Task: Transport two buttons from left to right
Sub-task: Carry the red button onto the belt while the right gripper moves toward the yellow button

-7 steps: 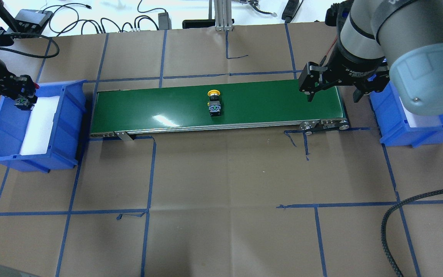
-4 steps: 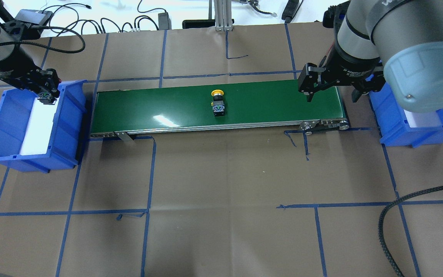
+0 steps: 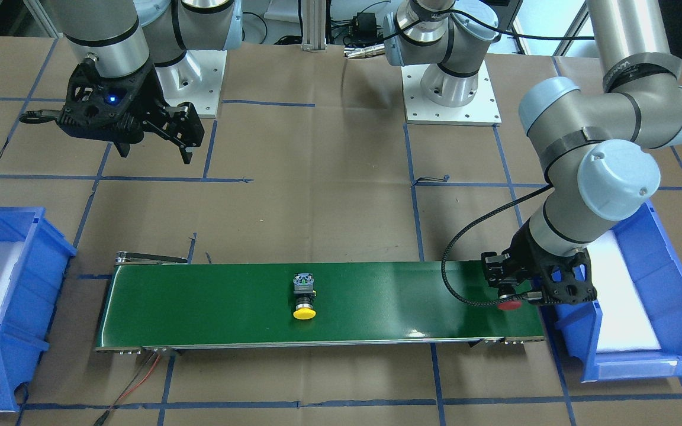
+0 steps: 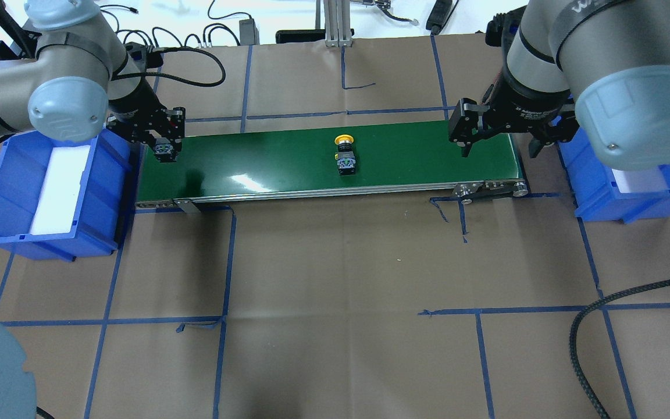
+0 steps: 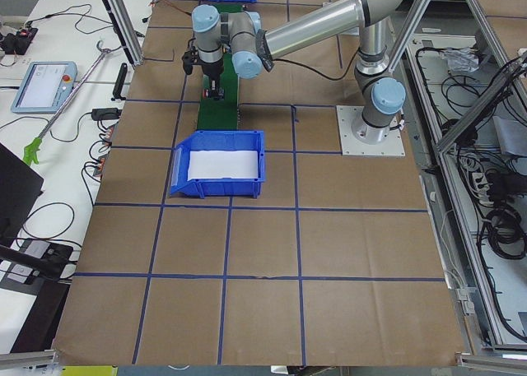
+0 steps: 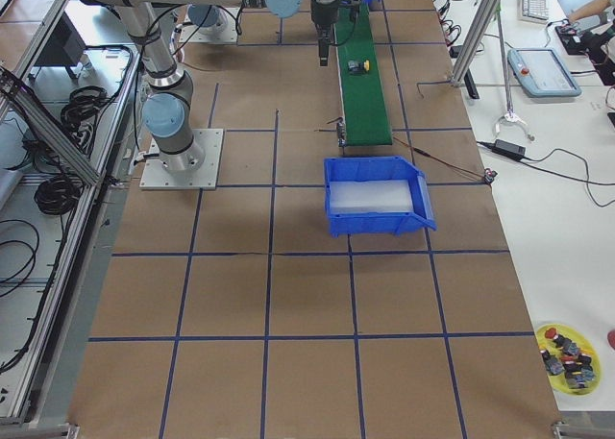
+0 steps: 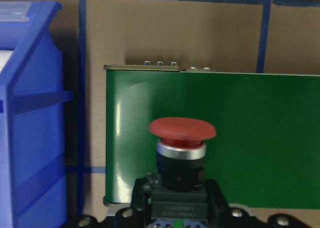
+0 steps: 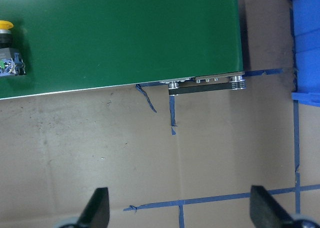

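Observation:
My left gripper (image 4: 163,149) is shut on the red button (image 7: 182,138) and holds it just above the left end of the green conveyor belt (image 4: 265,157). The red cap also shows in the front view (image 3: 509,305). The yellow button (image 4: 345,155) lies on its side near the belt's middle, and it shows in the front view (image 3: 304,297) and at the edge of the right wrist view (image 8: 7,53). My right gripper (image 4: 499,144) is open and empty, and it hovers above the table in front of the belt's right end.
A blue bin (image 4: 102,186) with a white liner stands left of the belt. A second blue bin (image 4: 602,198) stands right of it. A black cable (image 4: 579,349) loops at the front right. A yellow dish of spare parts (image 6: 567,348) sits far off.
My left gripper has carried the red button rightward from over the left bin to the belt's left end. The yellow button has moved rightward along the belt. The right gripper has barely moved.

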Tool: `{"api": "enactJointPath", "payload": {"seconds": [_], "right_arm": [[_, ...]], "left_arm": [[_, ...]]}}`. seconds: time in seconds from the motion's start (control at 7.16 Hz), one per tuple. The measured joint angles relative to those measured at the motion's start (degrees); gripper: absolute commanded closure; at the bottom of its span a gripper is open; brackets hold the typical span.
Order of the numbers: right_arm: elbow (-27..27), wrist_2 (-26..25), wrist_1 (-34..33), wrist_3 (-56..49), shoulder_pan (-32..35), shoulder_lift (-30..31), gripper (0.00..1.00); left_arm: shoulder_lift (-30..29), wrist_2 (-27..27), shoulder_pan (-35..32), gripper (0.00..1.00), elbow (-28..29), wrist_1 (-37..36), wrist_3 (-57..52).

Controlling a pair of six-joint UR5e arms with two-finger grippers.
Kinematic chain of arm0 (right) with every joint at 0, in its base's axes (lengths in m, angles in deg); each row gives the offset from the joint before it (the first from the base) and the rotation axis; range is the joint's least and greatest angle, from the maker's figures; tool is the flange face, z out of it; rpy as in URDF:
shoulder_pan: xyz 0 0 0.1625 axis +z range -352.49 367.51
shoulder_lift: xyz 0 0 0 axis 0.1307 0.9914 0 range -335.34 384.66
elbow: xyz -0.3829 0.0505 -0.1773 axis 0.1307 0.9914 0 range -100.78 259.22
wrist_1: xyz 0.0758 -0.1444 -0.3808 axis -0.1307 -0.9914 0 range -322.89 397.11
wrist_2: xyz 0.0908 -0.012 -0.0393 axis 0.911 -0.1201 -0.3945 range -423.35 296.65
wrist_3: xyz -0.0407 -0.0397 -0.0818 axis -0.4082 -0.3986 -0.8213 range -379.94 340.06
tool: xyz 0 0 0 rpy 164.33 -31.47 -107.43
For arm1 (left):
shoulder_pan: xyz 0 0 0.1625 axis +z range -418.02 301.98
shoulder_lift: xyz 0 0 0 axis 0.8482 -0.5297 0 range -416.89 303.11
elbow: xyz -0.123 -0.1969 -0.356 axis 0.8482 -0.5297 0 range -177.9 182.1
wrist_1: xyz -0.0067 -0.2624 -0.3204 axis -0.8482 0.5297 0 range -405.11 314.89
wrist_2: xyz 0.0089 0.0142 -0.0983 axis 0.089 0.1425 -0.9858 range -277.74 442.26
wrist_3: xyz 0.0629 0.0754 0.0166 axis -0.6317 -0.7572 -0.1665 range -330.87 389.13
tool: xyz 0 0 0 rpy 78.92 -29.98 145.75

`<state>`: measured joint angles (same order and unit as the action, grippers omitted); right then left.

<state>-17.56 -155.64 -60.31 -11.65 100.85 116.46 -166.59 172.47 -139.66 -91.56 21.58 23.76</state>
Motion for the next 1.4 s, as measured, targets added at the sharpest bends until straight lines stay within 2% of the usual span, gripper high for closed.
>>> {"api": "enactJointPath", "payload": {"seconds": [0.7,0.84,0.98,1.4], "right_arm": [[0.6,0.5,-7.0,-0.1,-0.1,-6.5,0.0],[0.7,1.8,-9.4,0.0,-0.2,-8.0,0.0],[0.6,4.0,-12.4,0.1,-0.2,-9.4,0.0],[1.2,6.4,-16.5,-0.5,-0.3,-15.3,0.0]], "left_arm": [[-1.6,0.1,-0.1,0.94,-5.4,-7.4,-2.5],[-1.8,0.2,-0.1,0.44,-6.0,-8.9,-2.5],[-1.9,0.2,-0.1,0.0,-6.3,-9.6,-2.4],[-1.2,0.3,-0.1,0.0,-5.5,-9.4,-1.8]]}}
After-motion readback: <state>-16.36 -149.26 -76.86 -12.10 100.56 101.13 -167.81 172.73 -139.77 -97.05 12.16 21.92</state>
